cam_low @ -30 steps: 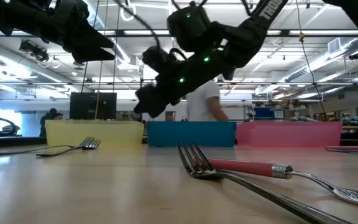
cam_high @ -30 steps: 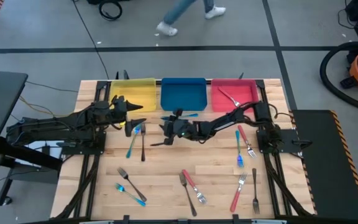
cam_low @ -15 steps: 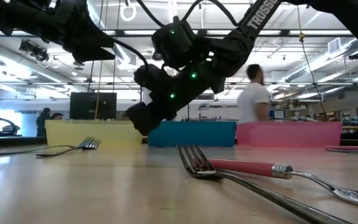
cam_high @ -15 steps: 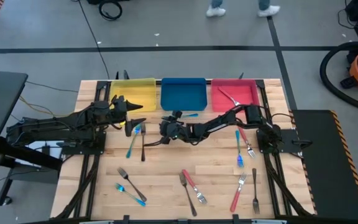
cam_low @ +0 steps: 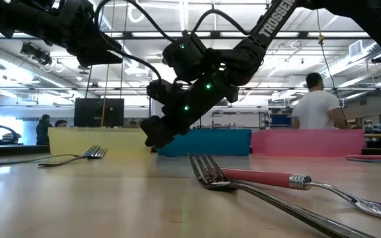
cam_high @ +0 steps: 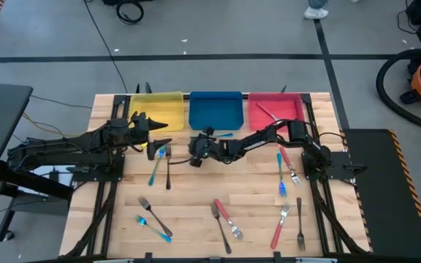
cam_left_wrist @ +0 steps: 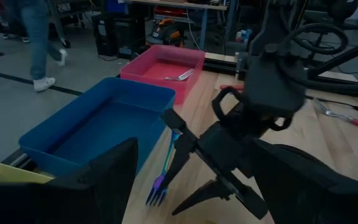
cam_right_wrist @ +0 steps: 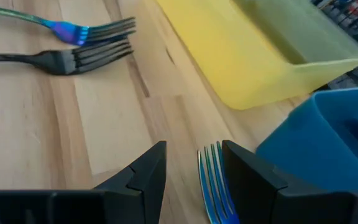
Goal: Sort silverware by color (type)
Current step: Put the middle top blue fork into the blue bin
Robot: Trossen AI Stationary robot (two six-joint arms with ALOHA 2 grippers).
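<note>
- Wood tabletop [cam_high: 196, 197] is strewn with forks while the colour sort has barely begun: only one fork [cam_high: 269, 114] lies in the red bin [cam_high: 295, 109]
- Blue bin [cam_high: 215, 109] and yellow bin [cam_high: 157, 109] hold nothing that the views show
- Right gripper [cam_right_wrist: 192, 149] reaches to the table's middle, just in front of the blue bin, its fingers spread to either side of a blue-handled fork [cam_right_wrist: 211, 180] that sits between them; a gap shows only on the left side in the wrist view, so the fork looks not yet pinched
- That fork lies just beside the blue bin's near wall, likely the next piece to go in
- Left gripper [cam_high: 163, 135] hovers near the yellow bin with its fingers spread wide and nothing between them, above a blue fork [cam_high: 156, 166] and a dark fork [cam_high: 168, 166] lying side by side
- Roughly ten more forks, blue, red and dark, wait in pairs along the near edge and the right side, so nearly the whole job appears to be ahead
</note>
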